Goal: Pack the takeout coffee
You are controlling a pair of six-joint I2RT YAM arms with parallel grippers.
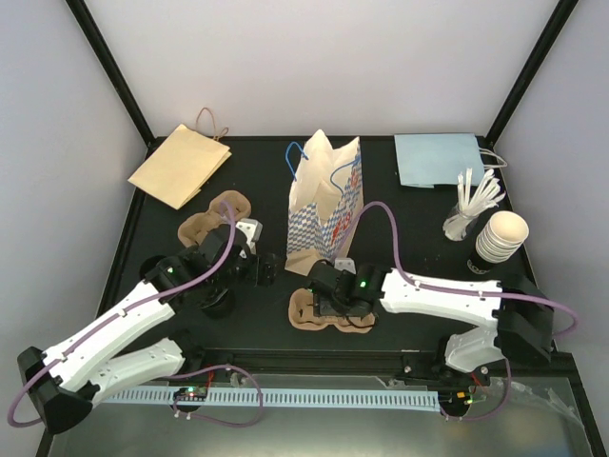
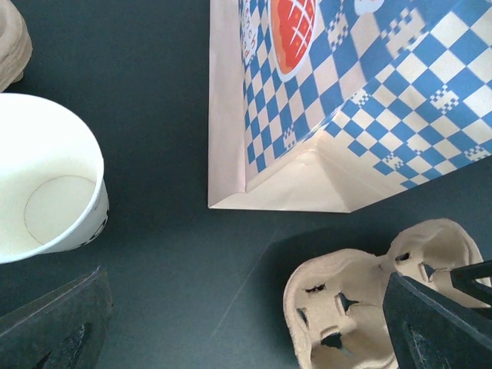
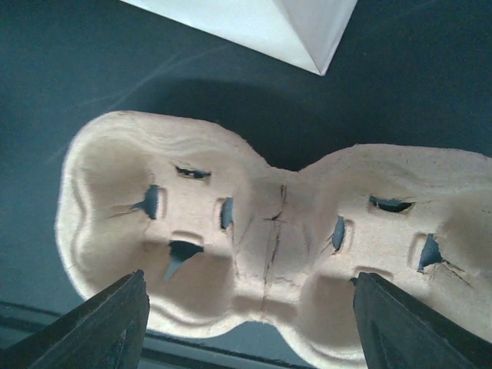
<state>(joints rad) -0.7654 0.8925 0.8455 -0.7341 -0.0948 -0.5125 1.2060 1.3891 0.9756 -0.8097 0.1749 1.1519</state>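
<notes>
A two-cup pulp carrier (image 3: 269, 231) lies on the dark table just in front of the blue-checked paper bag (image 1: 326, 195), which stands upright with its mouth open. My right gripper (image 3: 246, 307) hovers right over the carrier's middle, open, one finger above each cup well. My left gripper (image 2: 246, 330) is open and holds nothing, high over the table to the left of the bag's base (image 2: 284, 188). In the left wrist view a white paper cup (image 2: 46, 192) shows its empty inside at the left edge. The same carrier (image 2: 361, 292) appears at the lower right of that view.
A stack of spare pulp carriers (image 1: 214, 219) sits behind the left arm. A stack of paper cups (image 1: 500, 238) and a glass of white stirrers (image 1: 471, 205) stand at the right. A flat brown bag (image 1: 181, 164) and a flat light-blue bag (image 1: 440, 158) lie at the back.
</notes>
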